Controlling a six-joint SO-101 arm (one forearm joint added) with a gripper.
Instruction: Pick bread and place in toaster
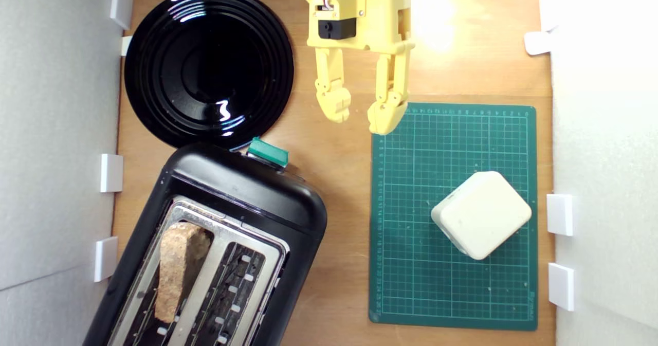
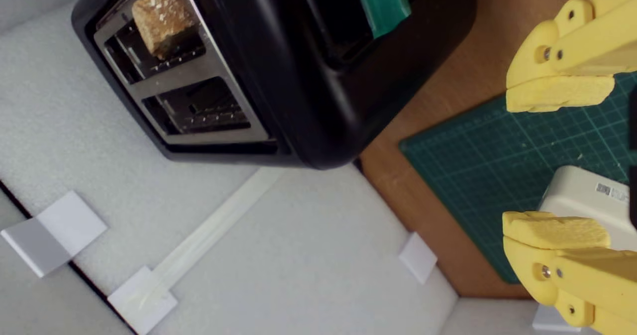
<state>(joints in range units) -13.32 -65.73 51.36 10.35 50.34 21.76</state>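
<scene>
Yellow plastic end effector [image 1: 360, 113] hangs empty with its jaws spread apart, above the wooden worktop [image 1: 339, 156] between the glossy round black plate [image 1: 208, 66] and the green gridded cutting mat [image 1: 452, 215]. A brown-crusted half slice of rustic bread [image 1: 177, 266] stands in one slot of the large black toaster with a silver top plate [image 1: 247, 197], in the slot nearer the exterior view's left.

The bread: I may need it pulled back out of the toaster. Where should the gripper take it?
Probably the crusty top end of the bread that sticks up above the slot of the toaster, coming straight down from above. The fingertips should close across its thin faces; the metal slot walls hide everything lower.
</scene>
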